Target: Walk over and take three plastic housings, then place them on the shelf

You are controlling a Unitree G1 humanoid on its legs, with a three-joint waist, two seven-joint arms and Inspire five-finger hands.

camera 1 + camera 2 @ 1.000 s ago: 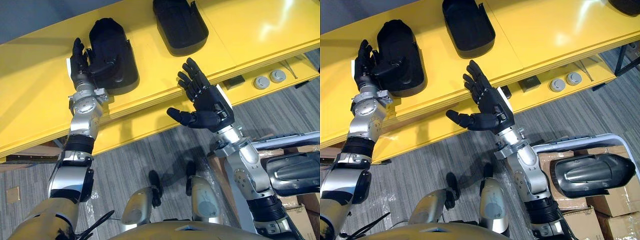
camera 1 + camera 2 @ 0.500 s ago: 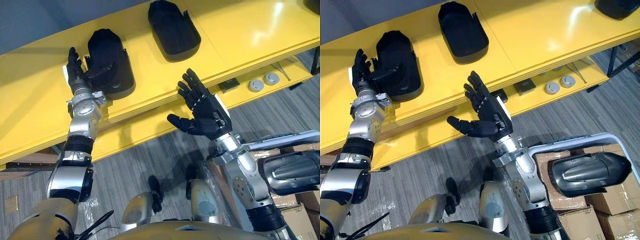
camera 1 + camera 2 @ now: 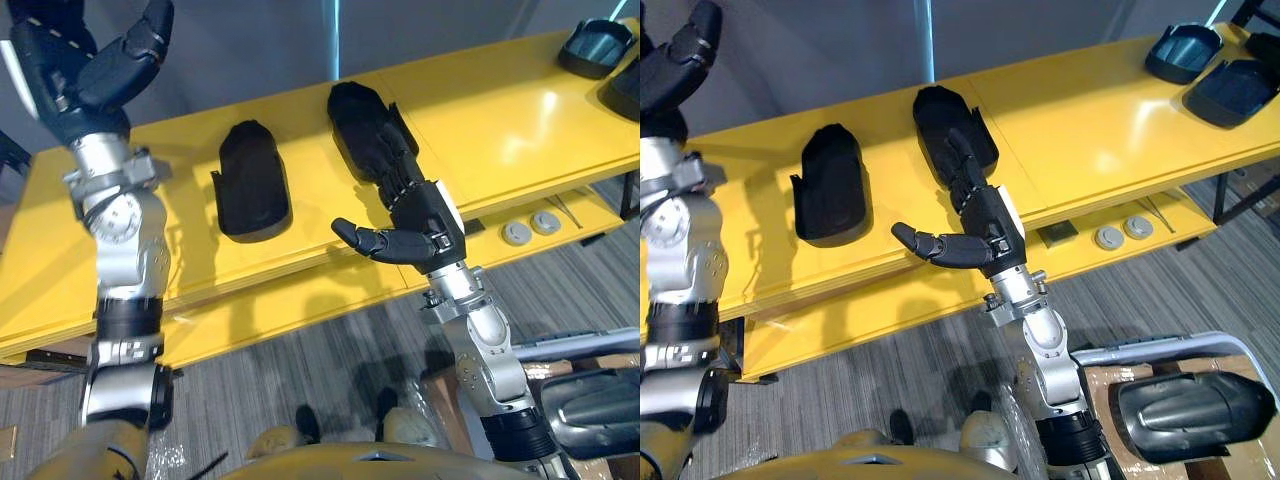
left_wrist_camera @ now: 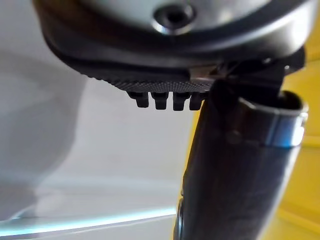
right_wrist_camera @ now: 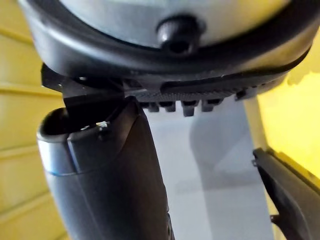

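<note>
Two black plastic housings lie on the yellow shelf top (image 3: pixel 500 130): one (image 3: pixel 253 182) at the left, another (image 3: pixel 365 125) to its right. My left hand (image 3: pixel 85 65) is raised high at the far left, well clear of the left housing, fingers relaxed and holding nothing. My right hand (image 3: pixel 420 215) is open with its thumb spread out. Its straight fingers (image 3: pixel 965 175) reach over the near end of the right housing (image 3: pixel 950 125); I cannot tell whether they touch it. An edge of that housing (image 5: pixel 290 195) shows in the right wrist view.
At least three more dark housings (image 3: pixel 1183 52) (image 3: pixel 1230 92) lie at the shelf's far right end. Two round grey parts (image 3: pixel 518 233) sit on the lower yellow level. A grey housing (image 3: pixel 1195 405) rests in a cart over cardboard boxes at the lower right.
The camera has tilted up. My left hand has let go of the left housing and risen up and to the left. My right hand has reached forward over the right housing's near end.
</note>
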